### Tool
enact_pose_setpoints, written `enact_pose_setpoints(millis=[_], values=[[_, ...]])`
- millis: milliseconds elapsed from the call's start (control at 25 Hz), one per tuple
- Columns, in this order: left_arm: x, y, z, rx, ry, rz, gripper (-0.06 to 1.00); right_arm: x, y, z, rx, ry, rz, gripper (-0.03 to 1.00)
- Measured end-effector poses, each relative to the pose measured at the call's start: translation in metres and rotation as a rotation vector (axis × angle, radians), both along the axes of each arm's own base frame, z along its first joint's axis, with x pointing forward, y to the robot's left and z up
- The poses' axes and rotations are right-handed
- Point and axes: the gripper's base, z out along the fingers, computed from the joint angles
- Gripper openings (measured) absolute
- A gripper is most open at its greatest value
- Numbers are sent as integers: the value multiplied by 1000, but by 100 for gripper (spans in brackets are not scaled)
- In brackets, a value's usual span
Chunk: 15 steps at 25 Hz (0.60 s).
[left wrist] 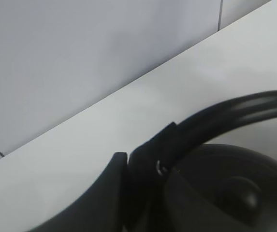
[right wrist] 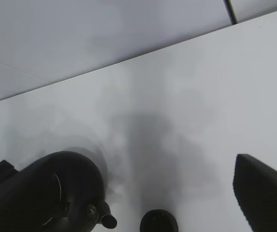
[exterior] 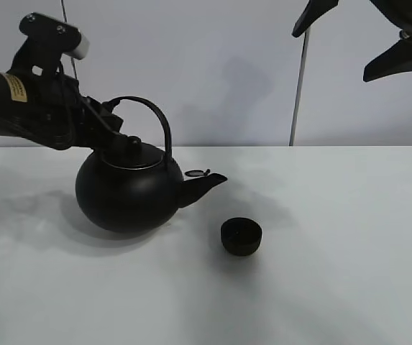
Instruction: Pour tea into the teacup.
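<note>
The big round black kettle (exterior: 126,192) is held just above the left of the white table (exterior: 335,287), its spout (exterior: 204,185) pointing right. The small black teacup (exterior: 241,236) sits just right of and in front of the spout tip, apart from it. My left gripper (exterior: 111,126) is shut on the left base of the kettle's arched handle (exterior: 159,118). The left wrist view shows the handle (left wrist: 235,108) between the fingers (left wrist: 97,205). My right gripper (exterior: 360,36) hangs open and empty high at the upper right. The right wrist view shows the kettle (right wrist: 56,191) and the teacup (right wrist: 158,222).
A grey wall (exterior: 249,72) with a vertical seam (exterior: 298,93) rises behind the table's far edge. Both right fingers show in the right wrist view.
</note>
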Motion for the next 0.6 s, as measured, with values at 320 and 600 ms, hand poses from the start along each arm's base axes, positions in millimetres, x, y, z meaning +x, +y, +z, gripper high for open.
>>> enact_pose_setpoints(millis=[320,600], values=[[3,-12,-1,9,2,-28,11,1,0,0,0,-7,-5,69],[3,-15,-6,44,14,-43,11,2,0,-1,0,-6,-5,69]])
